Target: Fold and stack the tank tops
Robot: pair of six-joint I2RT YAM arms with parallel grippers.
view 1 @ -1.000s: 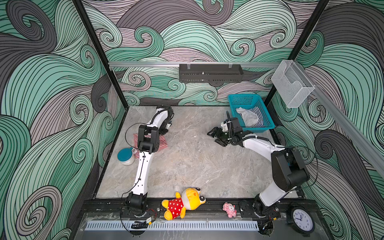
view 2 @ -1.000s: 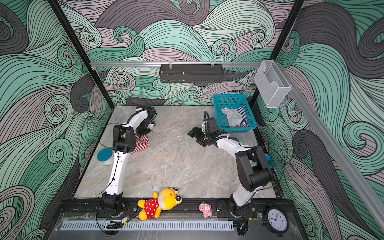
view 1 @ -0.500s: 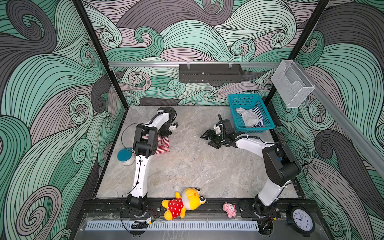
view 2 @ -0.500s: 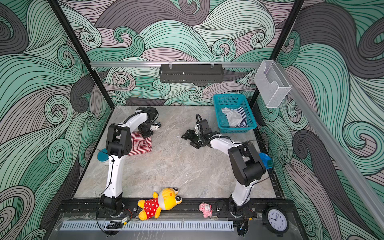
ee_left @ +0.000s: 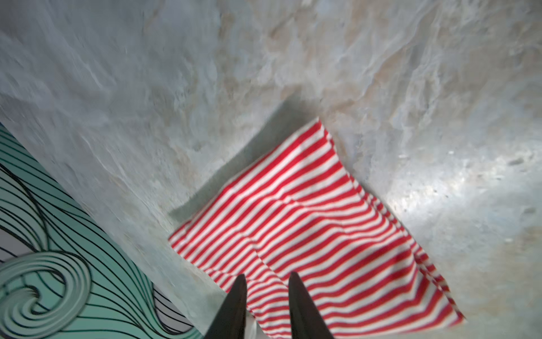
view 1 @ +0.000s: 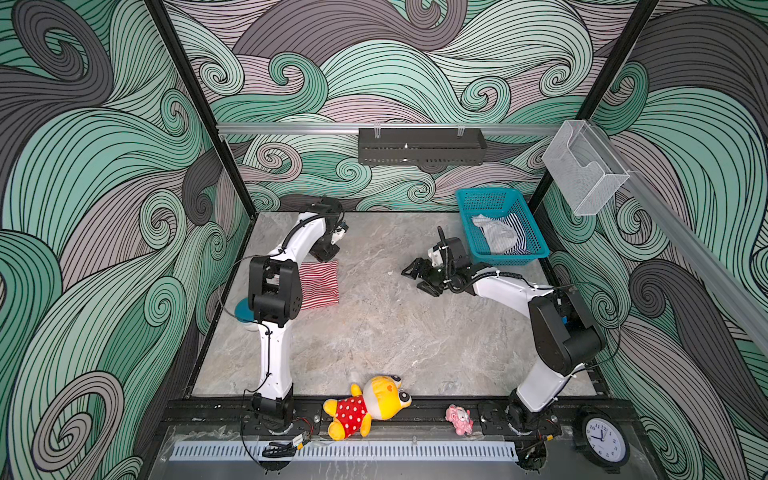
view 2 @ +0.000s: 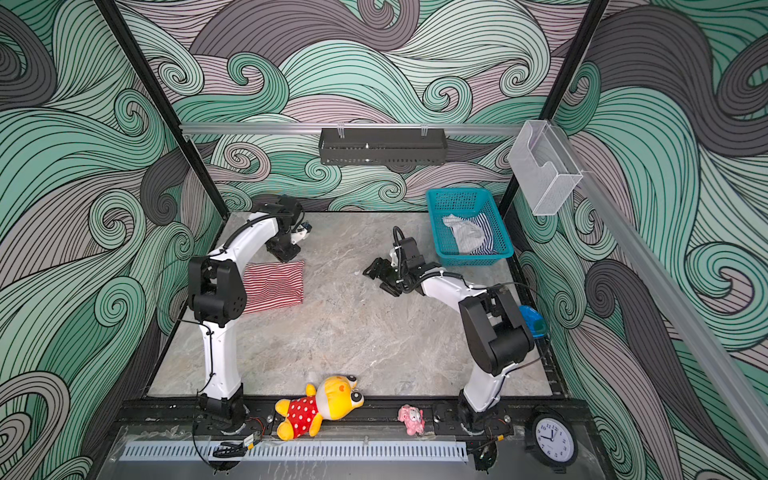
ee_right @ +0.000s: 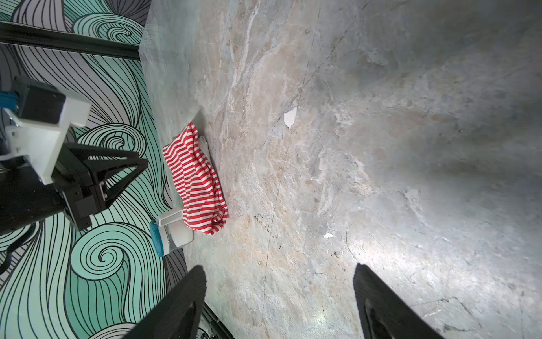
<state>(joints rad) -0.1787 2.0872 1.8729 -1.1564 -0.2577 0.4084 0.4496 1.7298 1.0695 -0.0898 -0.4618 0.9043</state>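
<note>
Red-and-white tank top [ee_left: 308,229]: thin stripes, folded to a rough rectangle with rumpled edges, lying flat just beneath the left claw [ee_left: 267,276], whose fingers stand slightly apart and pinch nothing. Navy-and-white tank top [view 1: 513,241]: crumpled in the teal basket [view 1: 490,199] near the right claw [ee_right: 278,267], which is spread wide and empty. Grey marble-look tabletop [view 1: 395,332]; green swirl-patterned walls [view 1: 104,208].

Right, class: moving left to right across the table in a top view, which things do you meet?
teal-lidded container → red-and-white tank top → right gripper → teal basket
</note>
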